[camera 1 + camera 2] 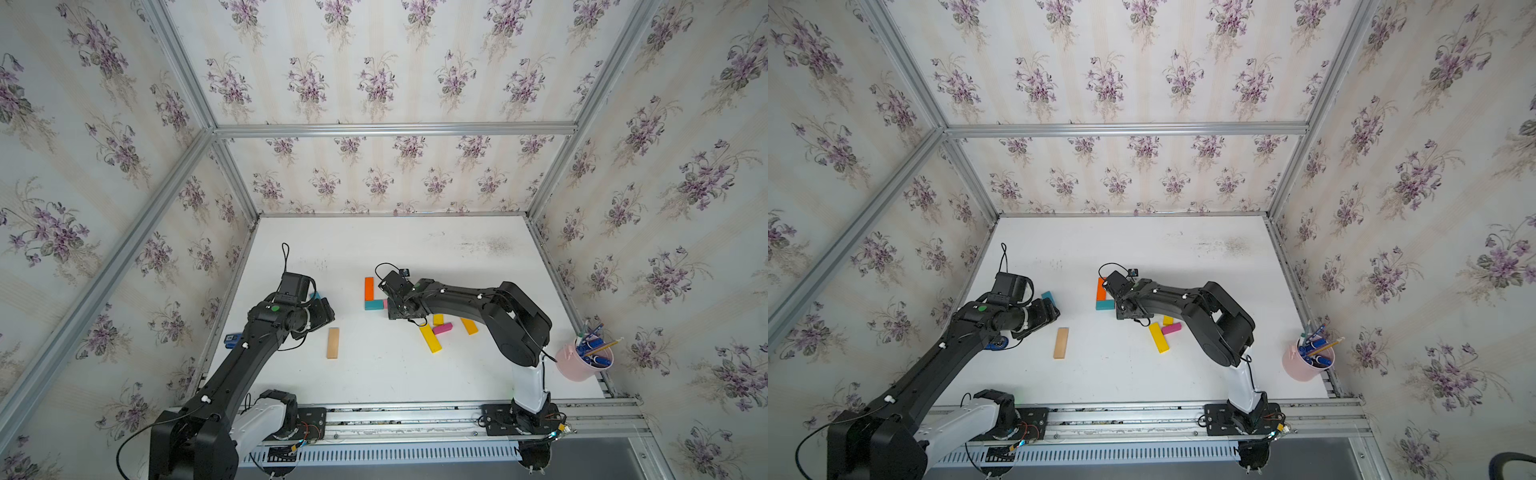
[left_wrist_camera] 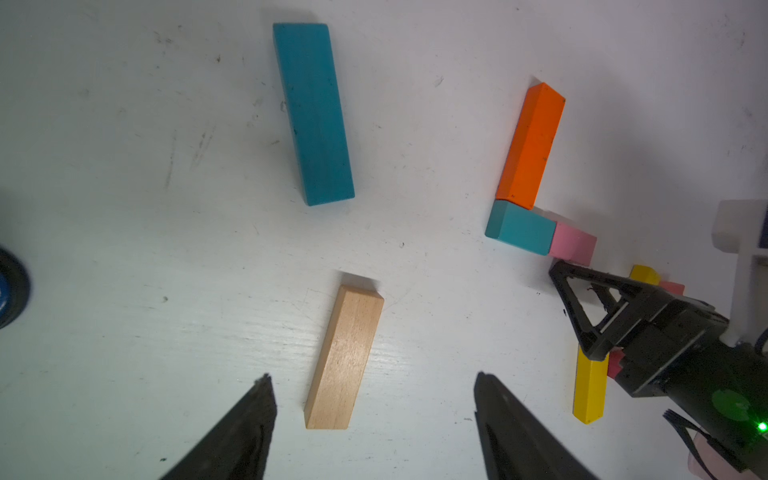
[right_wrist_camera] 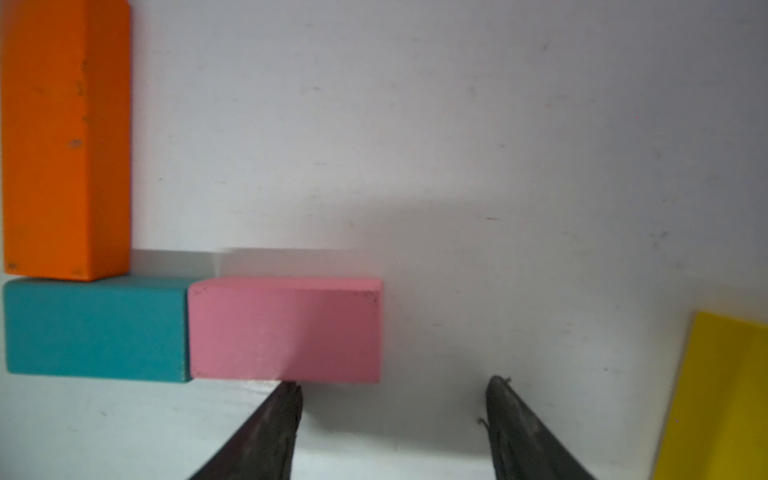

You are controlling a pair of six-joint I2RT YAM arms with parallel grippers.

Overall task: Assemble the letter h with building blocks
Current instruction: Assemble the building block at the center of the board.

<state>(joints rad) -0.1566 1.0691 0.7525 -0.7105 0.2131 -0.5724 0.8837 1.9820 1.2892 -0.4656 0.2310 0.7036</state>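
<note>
The h is partly laid near the middle of the bench (image 1: 395, 249). An orange bar (image 1: 369, 288) lies along the 12-to-6 line as the top of the stem. A short teal block (image 1: 373, 305) butts its 6 o'clock end and points to 3 o'clock, and a pink block (image 3: 284, 328) sits end to end with the teal on its 3 o'clock side. Teal and pink together read as the crossbar, which is likely why they are set flush and square to the orange. In my judgement the lower stem and the right leg are not yet placed.

The right end effector (image 3: 394, 381) stands at the pink block's 6 o'clock side, jaws apart and nothing between them. One fingertip (image 3: 291, 399) is at the block's near edge; whether it touches I cannot tell. That suits a nudge or a release, not a grip.

The left end effector (image 2: 372, 376) is likewise spread and empty, at 9 o'clock of the assembly, near a long teal bar (image 2: 313, 114). The near end of a plain wood bar (image 2: 344, 357) shows in the gap between its fingers, touching neither.

Spares lie at 4 to 5 o'clock of the assembly: a long yellow bar (image 1: 430, 338), a magenta block (image 1: 441, 329) and an amber block (image 1: 469, 326).
</note>
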